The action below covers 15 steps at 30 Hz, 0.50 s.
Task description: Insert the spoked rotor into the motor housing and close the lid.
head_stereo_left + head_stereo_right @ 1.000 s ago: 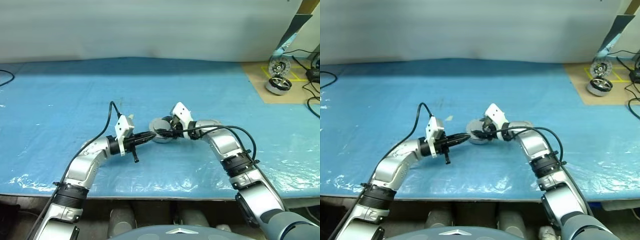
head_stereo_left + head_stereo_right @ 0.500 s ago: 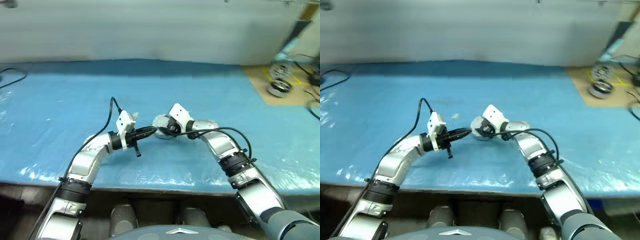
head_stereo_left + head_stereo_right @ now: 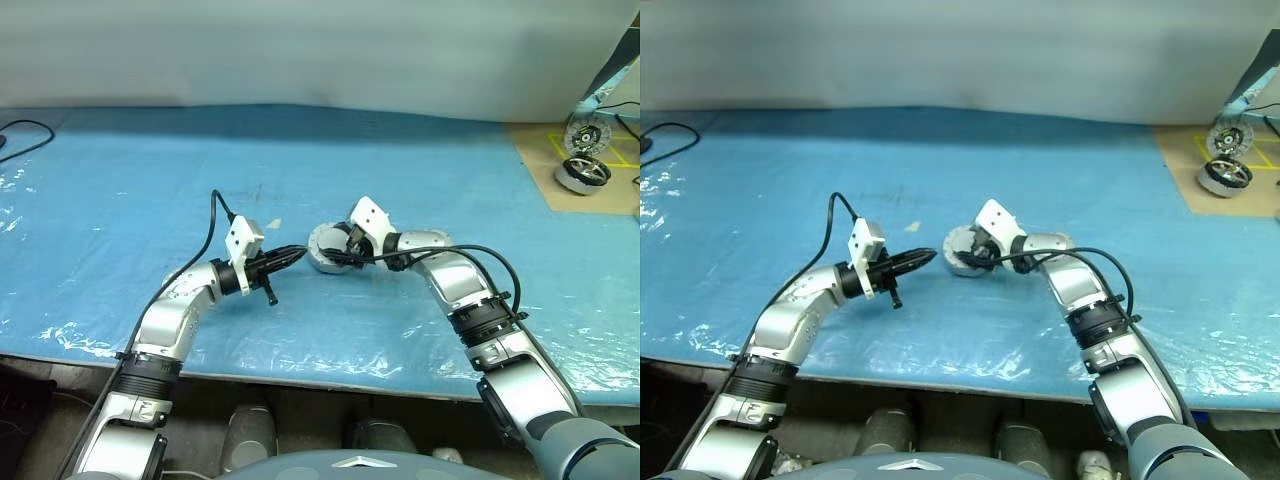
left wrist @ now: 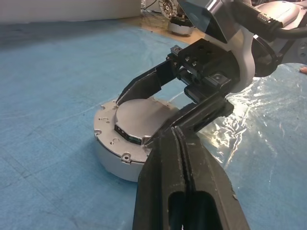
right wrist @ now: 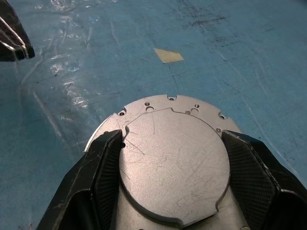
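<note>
The motor housing [image 3: 322, 264], a short round silver can, stands on the blue sheet in the middle of the table. A flat round silver lid [image 5: 175, 163] lies on top of it, and a dark edge [image 4: 128, 135] shows just under the lid. The spoked rotor is otherwise hidden. My right gripper [image 3: 336, 251] reaches in from the right, its two black fingers [image 5: 103, 158] pressed against opposite sides of the lid. My left gripper [image 4: 175, 132] is shut and empty, pointing at the housing from the left with its tip close to the rim.
A brown board [image 3: 545, 165] at the far right carries two wheel-like motors [image 3: 583, 173]. A black cable [image 3: 22, 130] lies at the far left. A small tape scrap [image 5: 168, 55] sits on the sheet beyond the housing. The table's front edge runs just below both arms.
The camera has shifted and tilted. Both grippers and the housing keep about the same places relative to each other.
</note>
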Available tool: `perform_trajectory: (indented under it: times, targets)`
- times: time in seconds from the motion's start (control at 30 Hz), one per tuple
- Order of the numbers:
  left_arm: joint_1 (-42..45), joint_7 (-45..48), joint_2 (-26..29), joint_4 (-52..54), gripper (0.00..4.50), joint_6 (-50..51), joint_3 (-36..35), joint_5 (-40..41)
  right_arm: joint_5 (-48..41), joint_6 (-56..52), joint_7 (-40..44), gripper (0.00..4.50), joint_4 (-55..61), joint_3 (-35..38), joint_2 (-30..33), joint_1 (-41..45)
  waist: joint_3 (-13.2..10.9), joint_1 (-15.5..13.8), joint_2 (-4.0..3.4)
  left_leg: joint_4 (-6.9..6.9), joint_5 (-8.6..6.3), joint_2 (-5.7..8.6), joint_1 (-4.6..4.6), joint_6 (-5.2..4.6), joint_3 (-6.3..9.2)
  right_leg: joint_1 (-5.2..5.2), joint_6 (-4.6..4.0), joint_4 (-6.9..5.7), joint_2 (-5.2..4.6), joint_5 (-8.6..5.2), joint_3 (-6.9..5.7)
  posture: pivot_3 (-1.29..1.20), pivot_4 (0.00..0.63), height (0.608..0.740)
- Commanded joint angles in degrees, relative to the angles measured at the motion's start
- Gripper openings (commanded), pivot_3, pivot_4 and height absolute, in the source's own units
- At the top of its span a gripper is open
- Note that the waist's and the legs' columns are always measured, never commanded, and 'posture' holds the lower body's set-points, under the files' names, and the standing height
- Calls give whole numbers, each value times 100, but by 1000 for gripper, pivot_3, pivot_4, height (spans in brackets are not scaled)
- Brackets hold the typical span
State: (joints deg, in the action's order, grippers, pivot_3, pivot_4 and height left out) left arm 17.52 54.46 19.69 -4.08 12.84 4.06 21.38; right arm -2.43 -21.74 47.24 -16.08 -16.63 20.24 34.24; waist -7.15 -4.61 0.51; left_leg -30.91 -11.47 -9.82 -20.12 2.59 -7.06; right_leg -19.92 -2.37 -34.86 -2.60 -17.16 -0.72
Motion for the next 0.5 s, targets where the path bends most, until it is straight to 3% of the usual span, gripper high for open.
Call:
perform_trajectory:
  times: [0.03,0.5]
  targets:
    - [74,-53,-13,91,0,-91,-123,79,249,-417,115,2951,-211,-305,176,-375,-5,1,-3,5,-3,0,0,-3,0,3,1,4,-1,1,-3,0,150,740]
    - [443,-514,-169,-486,0,-481,-56,-292,567,-795,-35,2951,-367,-685,242,-527,-17,26,-13,15,-8,-1,51,-9,6,65,7,17,-12,1,-14,0,150,740]
